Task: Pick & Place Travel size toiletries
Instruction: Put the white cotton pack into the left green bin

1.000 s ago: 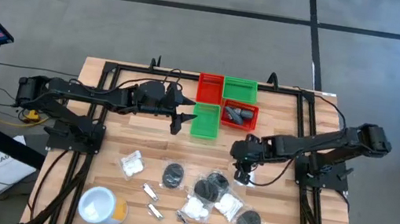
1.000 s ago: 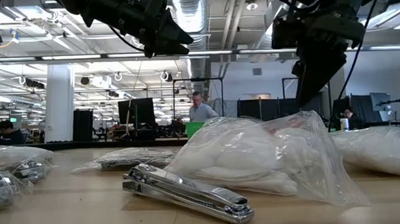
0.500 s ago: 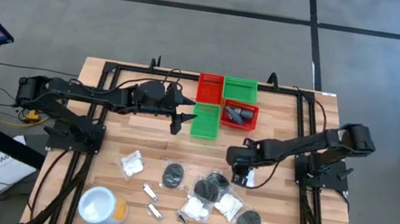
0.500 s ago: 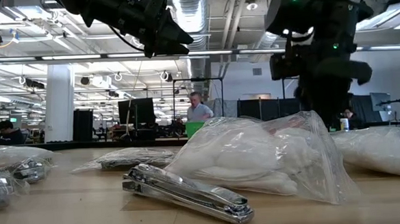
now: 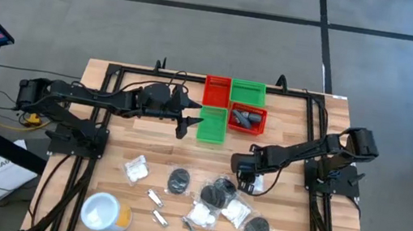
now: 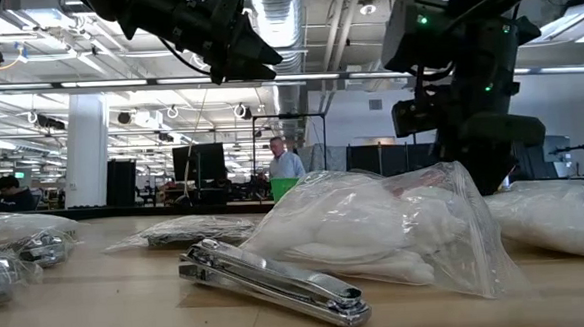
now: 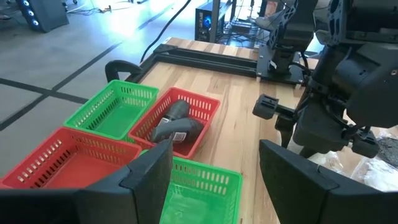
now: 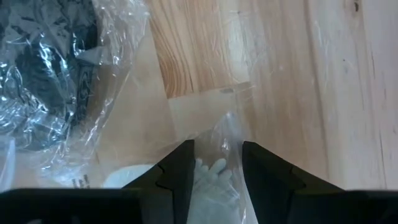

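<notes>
The right pincer [image 5: 248, 184] hangs low over the wooden bench [image 5: 288, 226], its two dark fingers [image 8: 180, 165] a little apart, just above the clear wrap of a white plastic-wrapped packet [image 5: 236, 211] and beside a black round disc in clear wrap [image 5: 222, 190]. More packets, discs and thin silver nail clippers [image 5: 155, 199] lie nearby. Two small dark grey bottles lie inside the red plastic bin [image 7: 202, 107]. The left pincer [image 5: 184, 122] waits with fingers apart beside the green plastic bin [image 5: 211, 125].
</notes>
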You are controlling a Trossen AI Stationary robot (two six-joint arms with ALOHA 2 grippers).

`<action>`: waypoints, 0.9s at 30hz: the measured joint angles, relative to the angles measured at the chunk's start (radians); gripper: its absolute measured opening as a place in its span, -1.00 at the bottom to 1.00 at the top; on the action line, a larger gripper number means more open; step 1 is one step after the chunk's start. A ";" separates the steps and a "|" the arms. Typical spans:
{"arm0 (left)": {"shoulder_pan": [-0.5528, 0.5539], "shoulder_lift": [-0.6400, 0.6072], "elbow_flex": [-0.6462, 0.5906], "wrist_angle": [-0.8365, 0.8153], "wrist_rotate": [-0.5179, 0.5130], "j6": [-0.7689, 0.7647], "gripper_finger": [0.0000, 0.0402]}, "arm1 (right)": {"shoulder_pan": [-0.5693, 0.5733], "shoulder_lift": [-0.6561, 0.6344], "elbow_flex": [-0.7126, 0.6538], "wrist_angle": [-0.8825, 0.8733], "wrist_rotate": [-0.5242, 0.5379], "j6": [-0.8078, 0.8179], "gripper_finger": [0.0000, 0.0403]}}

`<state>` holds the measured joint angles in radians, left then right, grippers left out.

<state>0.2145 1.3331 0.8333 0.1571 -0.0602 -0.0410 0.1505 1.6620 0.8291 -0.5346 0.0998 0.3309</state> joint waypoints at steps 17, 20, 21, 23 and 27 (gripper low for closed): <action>0.000 0.000 0.000 0.000 0.004 0.000 0.14 | 0.000 0.000 -0.001 -0.003 0.002 0.002 -0.95; 0.000 0.000 0.000 0.000 0.004 0.000 0.14 | 0.000 0.000 -0.001 -0.003 -0.001 0.002 -0.98; 0.000 0.000 0.000 0.000 0.004 0.000 0.14 | 0.000 0.000 -0.001 -0.003 -0.003 0.002 -0.99; 0.000 0.000 0.000 0.000 0.004 0.000 0.14 | 0.000 0.000 -0.001 -0.002 -0.010 0.002 -0.99; 0.000 0.000 0.000 0.000 0.003 0.000 0.14 | -0.001 -0.005 0.002 -0.001 -0.023 0.001 -0.99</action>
<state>0.2142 1.3331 0.8333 0.1570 -0.0570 -0.0410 0.1497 1.6566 0.8308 -0.5354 0.0764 0.3321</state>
